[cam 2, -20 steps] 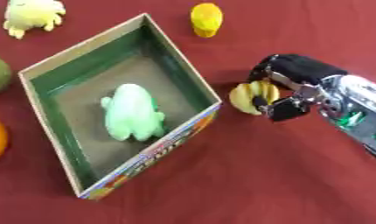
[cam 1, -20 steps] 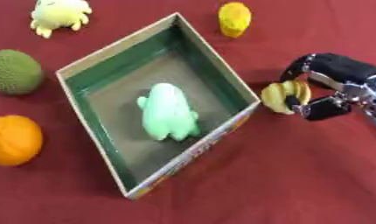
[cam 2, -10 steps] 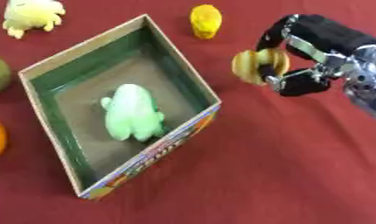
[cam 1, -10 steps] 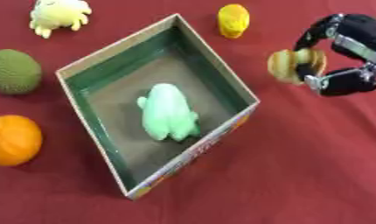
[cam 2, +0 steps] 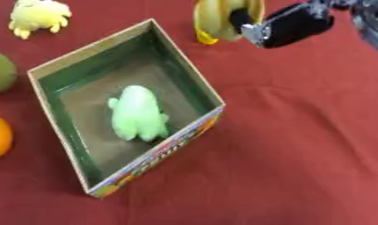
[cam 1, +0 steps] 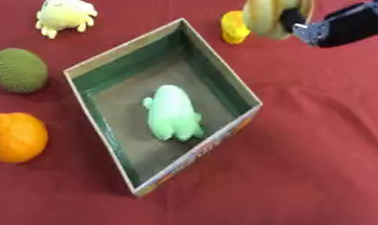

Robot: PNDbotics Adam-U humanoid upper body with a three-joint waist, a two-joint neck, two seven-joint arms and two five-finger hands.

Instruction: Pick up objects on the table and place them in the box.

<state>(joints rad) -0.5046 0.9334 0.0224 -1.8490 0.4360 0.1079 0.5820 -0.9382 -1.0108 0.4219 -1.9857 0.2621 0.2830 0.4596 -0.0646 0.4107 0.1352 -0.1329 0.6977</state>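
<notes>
Now the right hand (cam 1: 342, 28) grips a yellowish croissant (cam 1: 267, 17) above the table (cam 1: 315, 149), beyond the box (cam 1: 223, 74) holding a green toy (cam 1: 173, 113).

A dark red cloth (cam 1: 299, 154) covers the table from edge to edge of both views, faintly creased, evenly lit with soft shadows. No wall, floor or window shows.

The robot hand (cam 2: 288, 22) and its yellow object (cam 2: 219, 17) are cropped at top.
</notes>
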